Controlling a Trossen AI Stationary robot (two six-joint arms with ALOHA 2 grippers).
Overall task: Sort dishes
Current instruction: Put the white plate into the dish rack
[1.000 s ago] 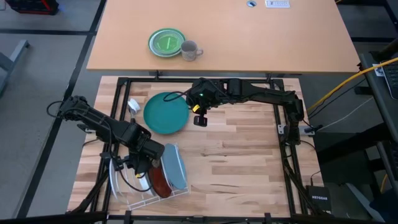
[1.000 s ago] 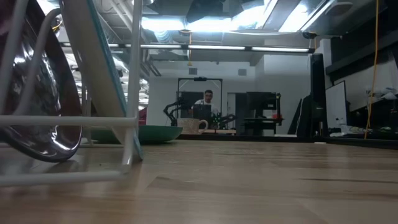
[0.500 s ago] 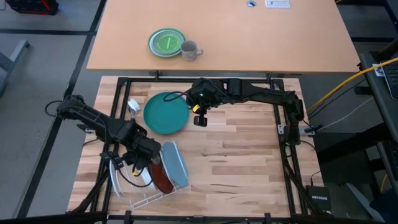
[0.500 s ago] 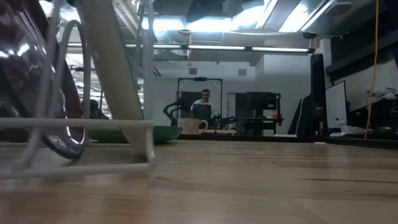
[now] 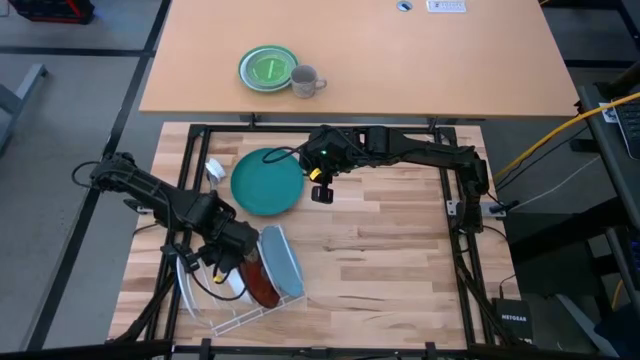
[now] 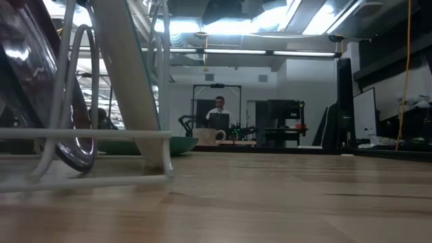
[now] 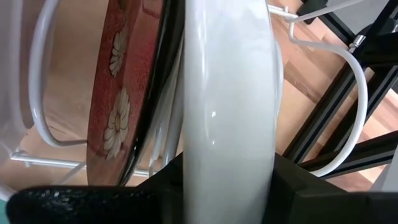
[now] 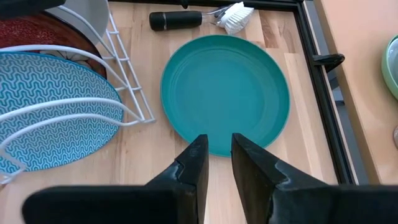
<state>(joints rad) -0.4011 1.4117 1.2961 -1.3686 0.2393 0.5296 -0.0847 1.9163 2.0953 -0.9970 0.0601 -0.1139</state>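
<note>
A white wire rack stands near the table's near-left corner. It holds the white plate, the dark red flowered plate and the light blue wavy-patterned plate on edge. My left gripper is over the rack, shut on the white plate. The dark teal plate lies flat on the table farther back. My right gripper hovers at that plate's right edge, fingers a narrow gap apart, touching nothing. My left gripper pinches the white plate's rim between its two fingers, one on each face. It comes slanting down from above. The plate stands on edge among the rack's wires, next to the dark red plate.
A dish brush lies left of the teal plate by the black frame rail. A green plate and a grey mug sit on the far tan table. Bare wood spreads to the right. A person shows far off.
My left gripper, holding the white plate, has moved a little toward the table's far edge. The rack with its plates has turned slightly on the table with it. My right arm has kept still.
</note>
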